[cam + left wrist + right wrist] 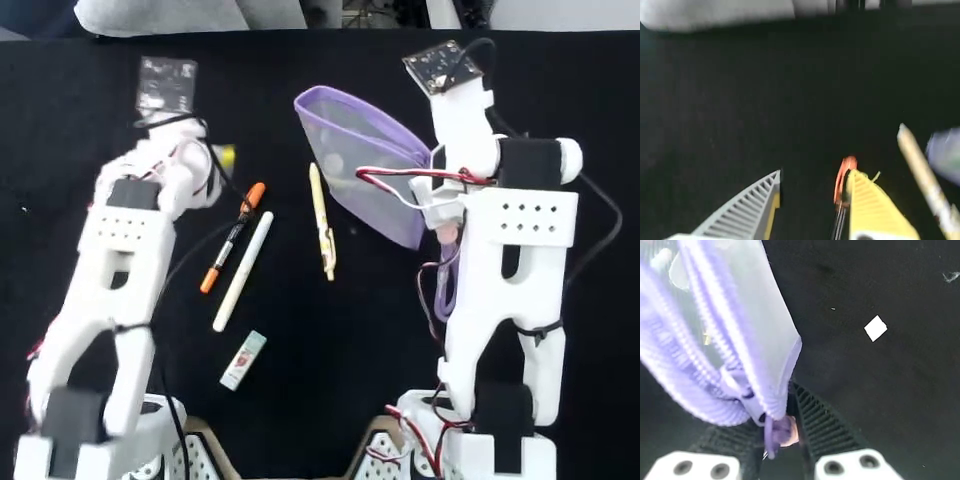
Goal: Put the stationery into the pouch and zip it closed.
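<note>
Black tabletop (330,350), pale cloth (170,15) beyond at twelve o'clock; left hand (815,176) spread over orange marker (232,240); right hand (779,424) pinching pouch (365,150).

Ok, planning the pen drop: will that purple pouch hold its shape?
Probably not: the pouch looks thin and see-through, so likely floppy and light. Pinched at one end by the right pincer, it may swing when nudged.

A matte black counter (320,350) stretches ahead; past its far edge sits a pale grey shape (180,14), perhaps cloth.
</note>
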Controlling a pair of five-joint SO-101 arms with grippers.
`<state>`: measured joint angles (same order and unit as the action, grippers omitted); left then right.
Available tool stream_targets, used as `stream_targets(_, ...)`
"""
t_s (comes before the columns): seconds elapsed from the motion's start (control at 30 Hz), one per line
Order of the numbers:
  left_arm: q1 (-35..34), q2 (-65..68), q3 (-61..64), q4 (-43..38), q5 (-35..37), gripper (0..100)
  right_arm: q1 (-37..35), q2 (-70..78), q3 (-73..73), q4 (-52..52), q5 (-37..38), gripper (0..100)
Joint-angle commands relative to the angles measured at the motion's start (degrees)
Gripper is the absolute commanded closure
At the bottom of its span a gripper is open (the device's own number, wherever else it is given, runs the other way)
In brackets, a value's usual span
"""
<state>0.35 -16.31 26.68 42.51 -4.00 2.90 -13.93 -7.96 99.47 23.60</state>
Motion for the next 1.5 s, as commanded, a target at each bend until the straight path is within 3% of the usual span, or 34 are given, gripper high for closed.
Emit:
stream_targets(0.0,0.31,4.4,-3.82,1.32,-1.23,79,-1.93,-2.42,-0.31,1.32,-0.79,98.7)
stream_targets(0.47,0.48,27.52,-11.56,3.08,-6.51,79,-1.49,-2.42,-0.31,1.32,-0.79,98.7)
stream_targets(0.6,2.24,28.22,-16.48,13.36,-13.01,79,-1.49,-2.42,-0.31,1.32,-0.79,98.7)
stream_targets(0.8,3.47,28.22,-22.29,20.31,-13.63,88,-1.49,-2.42,-0.31,1.32,-0.79,98.7)
stream_targets(0.93,3.91,28.66,-25.89,24.88,-13.71,88,-1.49,-2.42,-0.31,1.32,-0.79,98.7)
stream_targets(1.13,7.34,28.84,-23.6,26.02,-20.04,87,-1.49,-2.42,-0.31,1.32,-0.79,98.7)
stream_targets(1.27,7.96,28.84,-21.49,26.02,-20.13,77,-1.49,-2.42,-0.31,1.32,-0.79,98.7)
stream_targets(1.47,7.78,29.19,-21.05,25.14,-20.57,79,-1.49,-2.42,-0.31,1.32,-0.79,98.7)
